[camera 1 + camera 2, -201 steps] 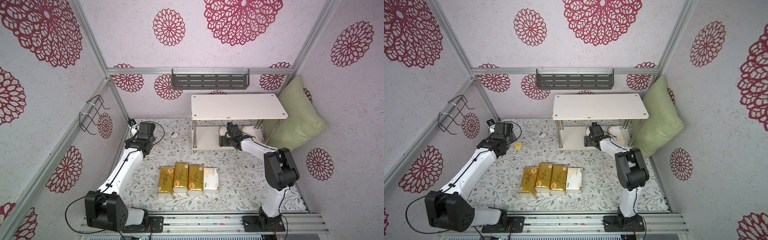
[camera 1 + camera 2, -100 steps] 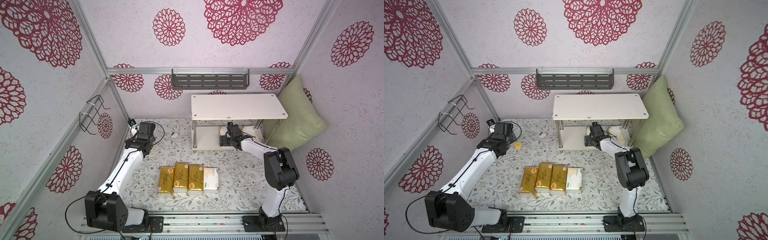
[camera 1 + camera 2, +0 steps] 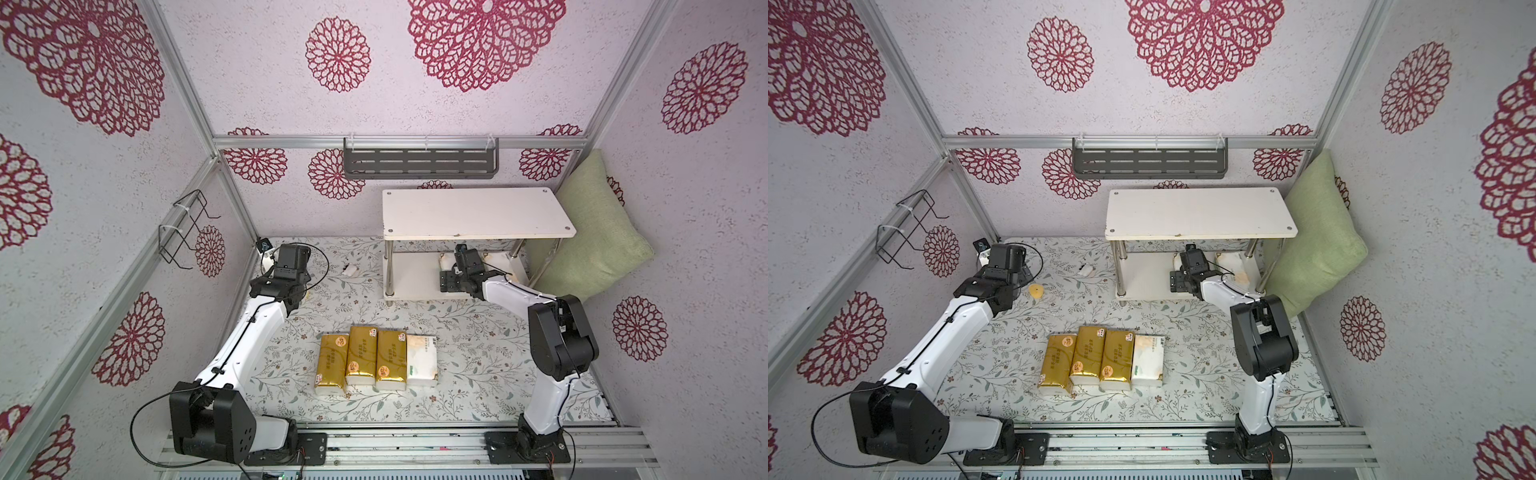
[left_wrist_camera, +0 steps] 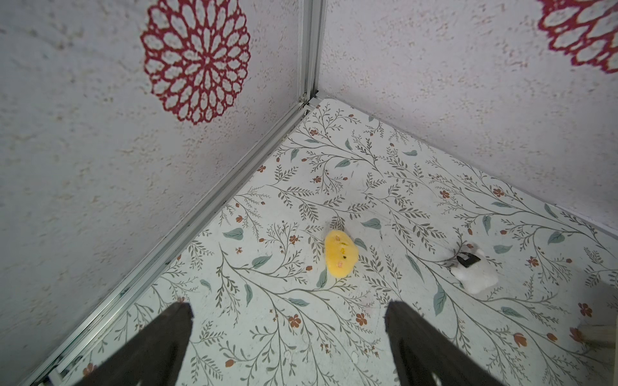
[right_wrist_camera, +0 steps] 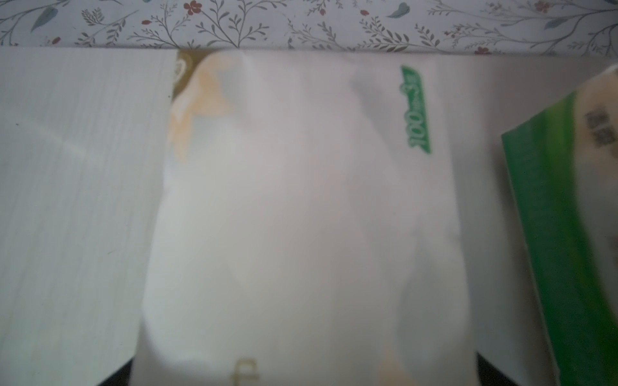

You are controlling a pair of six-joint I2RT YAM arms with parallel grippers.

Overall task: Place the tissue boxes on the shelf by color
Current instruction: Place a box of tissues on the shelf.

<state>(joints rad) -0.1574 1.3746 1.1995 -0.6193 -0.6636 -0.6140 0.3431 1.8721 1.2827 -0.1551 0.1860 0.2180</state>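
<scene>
Three gold tissue boxes (image 3: 360, 353) and one white one (image 3: 422, 359) lie side by side on the floral floor, seen in both top views. The shelf (image 3: 473, 212) stands at the back right. My right gripper (image 3: 451, 259) reaches under its top board. It is open over a white tissue box (image 5: 301, 217) that lies on the lower board (image 5: 73, 183); dark fingers (image 5: 117, 376) flank the box. A second white-and-green box (image 5: 568, 234) rests beside it. My left gripper (image 4: 289, 314) hangs open and empty over the back left corner.
A yellow toy (image 4: 341, 254) and a small white object (image 4: 473, 272) lie on the floor near the left gripper. A green pillow (image 3: 590, 237) leans beside the shelf. A grey slotted rack (image 3: 419, 162) and a black wire rack (image 3: 183, 228) hang on the walls.
</scene>
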